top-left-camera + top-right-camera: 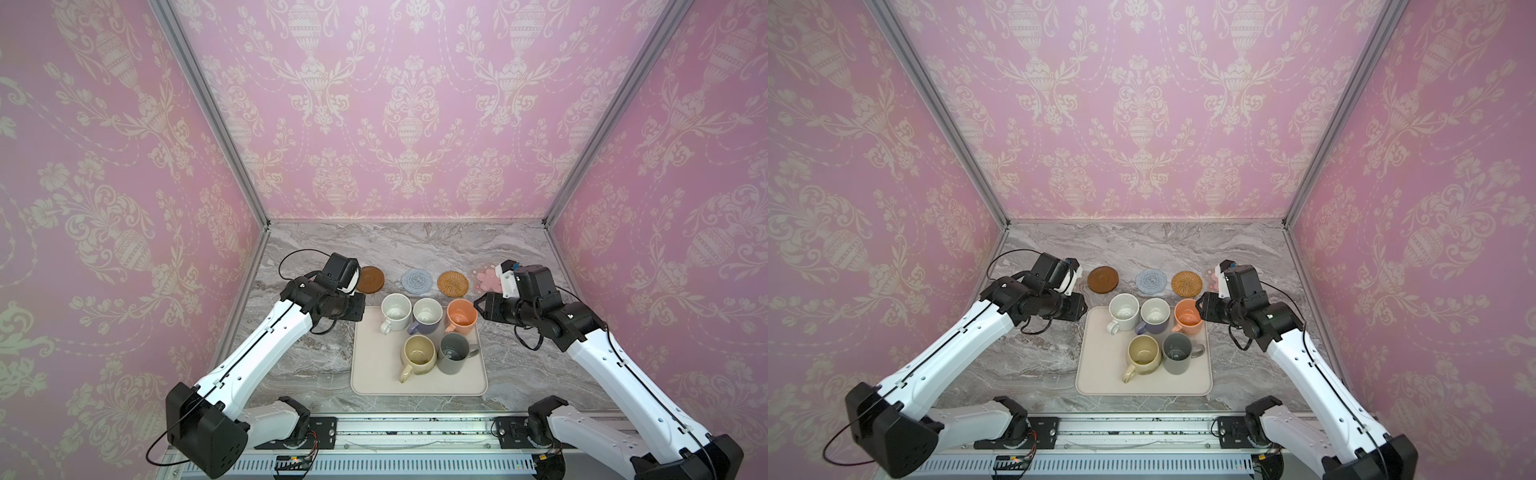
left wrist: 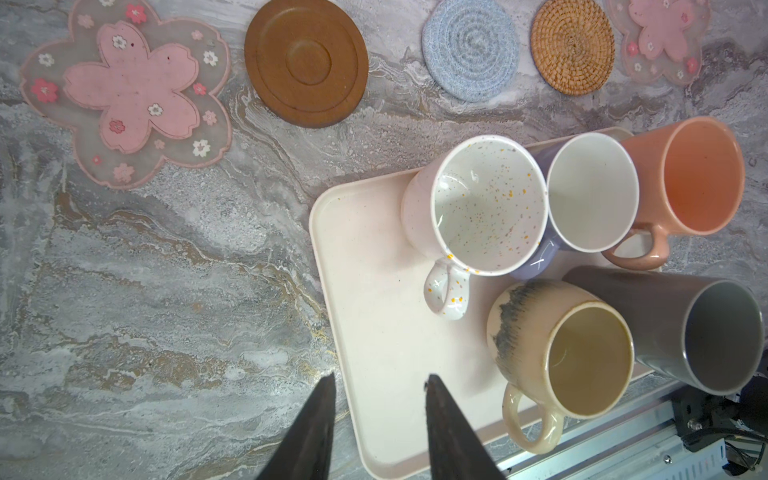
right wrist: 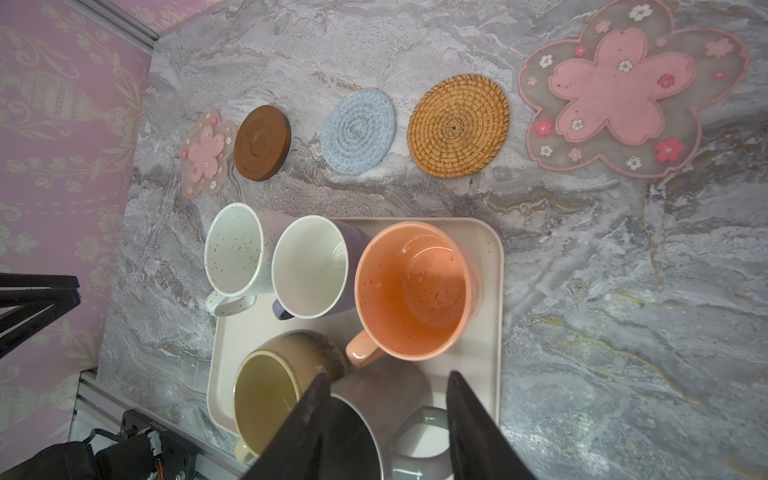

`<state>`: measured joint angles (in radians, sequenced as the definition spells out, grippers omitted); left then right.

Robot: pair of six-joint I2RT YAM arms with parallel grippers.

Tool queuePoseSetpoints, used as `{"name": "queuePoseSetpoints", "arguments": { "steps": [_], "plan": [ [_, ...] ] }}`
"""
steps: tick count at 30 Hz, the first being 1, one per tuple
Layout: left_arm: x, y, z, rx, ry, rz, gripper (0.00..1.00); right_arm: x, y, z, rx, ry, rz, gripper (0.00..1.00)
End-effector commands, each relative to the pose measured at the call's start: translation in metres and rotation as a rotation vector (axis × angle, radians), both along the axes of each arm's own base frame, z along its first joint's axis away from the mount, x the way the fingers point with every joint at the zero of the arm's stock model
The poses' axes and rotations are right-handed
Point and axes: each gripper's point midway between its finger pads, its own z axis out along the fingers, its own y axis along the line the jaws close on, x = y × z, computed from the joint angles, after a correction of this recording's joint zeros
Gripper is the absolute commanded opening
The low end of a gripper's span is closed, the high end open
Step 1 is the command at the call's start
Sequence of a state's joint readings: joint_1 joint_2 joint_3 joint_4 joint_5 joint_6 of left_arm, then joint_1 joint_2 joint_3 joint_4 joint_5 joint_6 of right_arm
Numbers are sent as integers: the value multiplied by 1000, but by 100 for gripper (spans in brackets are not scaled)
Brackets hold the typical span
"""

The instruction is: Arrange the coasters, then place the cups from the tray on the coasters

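Left hand (image 2: 378, 378) parted and empty. Five coasters (image 3: 358, 131) lie in a row on the tabletop (image 2: 166, 291) beyond the tray (image 1: 374, 374) — arranging looks done. All five cups (image 1: 396, 311) stand on the tray — none placed yet. Right hand (image 3: 386, 374) parted, empty.

Nothing legible anywhere. The small white mark (image 1: 305, 284) on the left arm and its twin (image 1: 572, 316) on the right arm are too blurred to read.
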<state>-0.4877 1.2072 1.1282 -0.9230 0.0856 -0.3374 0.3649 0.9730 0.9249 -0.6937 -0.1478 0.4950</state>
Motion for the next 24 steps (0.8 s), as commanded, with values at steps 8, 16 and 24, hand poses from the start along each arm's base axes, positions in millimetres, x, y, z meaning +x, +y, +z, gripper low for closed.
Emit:
{"name": "queuePoseSetpoints", "arguments": {
  "steps": [8,16,24],
  "plan": [
    [-36,-10,-28,-82,68,-24,43,-40,-9,-28,-7,41,-36,47],
    [-35,-34,-46,-92,85,-59,45,-46,-17,-29,-90,54,1,49],
    [-27,-55,-49,-81,71,-89,47,-39,-14,-26,-136,53,48,50]
  ]
}}
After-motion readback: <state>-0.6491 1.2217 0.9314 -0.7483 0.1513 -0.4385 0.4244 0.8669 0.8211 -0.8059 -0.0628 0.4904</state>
